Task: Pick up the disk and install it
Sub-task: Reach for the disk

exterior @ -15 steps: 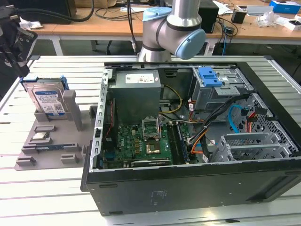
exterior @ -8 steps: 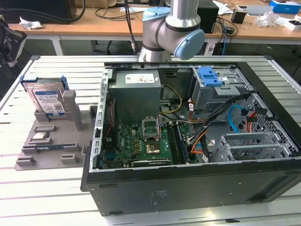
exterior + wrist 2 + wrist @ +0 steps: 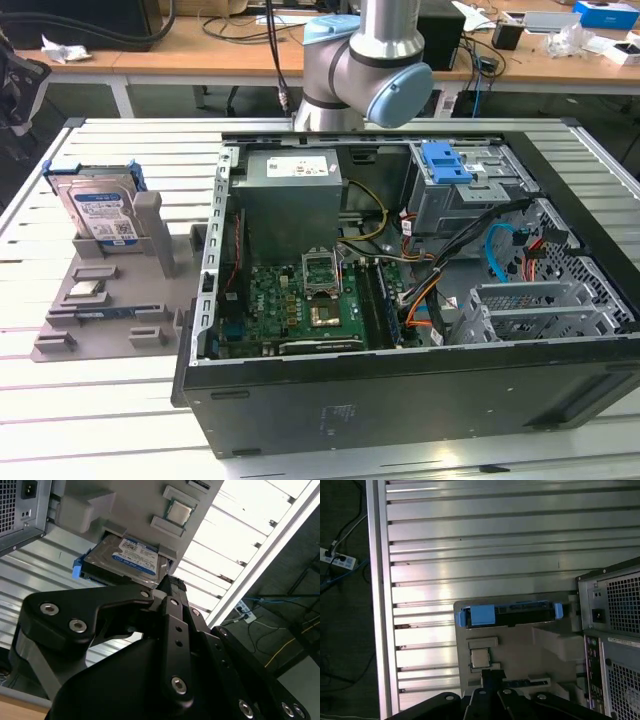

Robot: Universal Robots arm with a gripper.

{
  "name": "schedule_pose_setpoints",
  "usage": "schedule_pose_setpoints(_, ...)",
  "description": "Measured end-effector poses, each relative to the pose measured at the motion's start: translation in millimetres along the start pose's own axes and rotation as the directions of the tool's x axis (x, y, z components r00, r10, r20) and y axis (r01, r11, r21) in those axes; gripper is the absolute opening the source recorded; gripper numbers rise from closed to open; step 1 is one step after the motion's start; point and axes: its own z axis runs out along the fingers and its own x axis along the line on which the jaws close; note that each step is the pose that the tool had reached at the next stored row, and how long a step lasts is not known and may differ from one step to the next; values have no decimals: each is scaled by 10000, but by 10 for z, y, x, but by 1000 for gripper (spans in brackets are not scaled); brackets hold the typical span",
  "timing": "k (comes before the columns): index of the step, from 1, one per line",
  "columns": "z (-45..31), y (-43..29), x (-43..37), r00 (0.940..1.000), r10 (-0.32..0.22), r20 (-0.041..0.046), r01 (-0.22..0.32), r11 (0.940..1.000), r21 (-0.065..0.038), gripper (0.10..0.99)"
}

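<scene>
Slatted metal table, cluttered desk behind

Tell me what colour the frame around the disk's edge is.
Blue. The frame edging the disk shows best in the first wrist view.

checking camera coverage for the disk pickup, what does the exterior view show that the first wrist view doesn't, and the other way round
Exterior view adds: the inside of the open case, with the motherboard, power supply and blue bracket atop the drive bay, plus the labelled face of the disk.
First wrist view adds: the case's rear panel and a power strip on the floor.
Both share: the disk standing on edge in the grey holder, apart from the case, on the slatted table, with nothing gripping it.
</scene>
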Motion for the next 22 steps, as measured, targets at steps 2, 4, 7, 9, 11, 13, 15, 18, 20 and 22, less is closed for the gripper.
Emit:
schedule_pose_setpoints(2,5,42,27,10000,2,2,-2,10000,15,106)
schedule_pose_setpoints(4,7,60,42,10000,1,3,-1,10000,19,106)
schedule_pose_setpoints(7,7,61,43,10000,-1,2,1,10000,20,106)
schedule_pose_setpoints(9,7,62,44,10000,1,2,-1,10000,19,106)
schedule_pose_setpoints(11,6,61,44,10000,0,2,0,10000,20,106)
schedule_pose_setpoints(13,6,62,45,10000,0,2,0,10000,20,106)
schedule_pose_setpoints(15,7,62,45,10000,0,2,0,10000,20,106)
schedule_pose_setpoints(18,6,62,45,10000,0,2,0,10000,20,106)
schedule_pose_setpoints(20,6,61,46,10000,0,2,0,10000,20,106)
schedule_pose_setpoints(22,6,61,46,10000,0,2,0,10000,20,106)
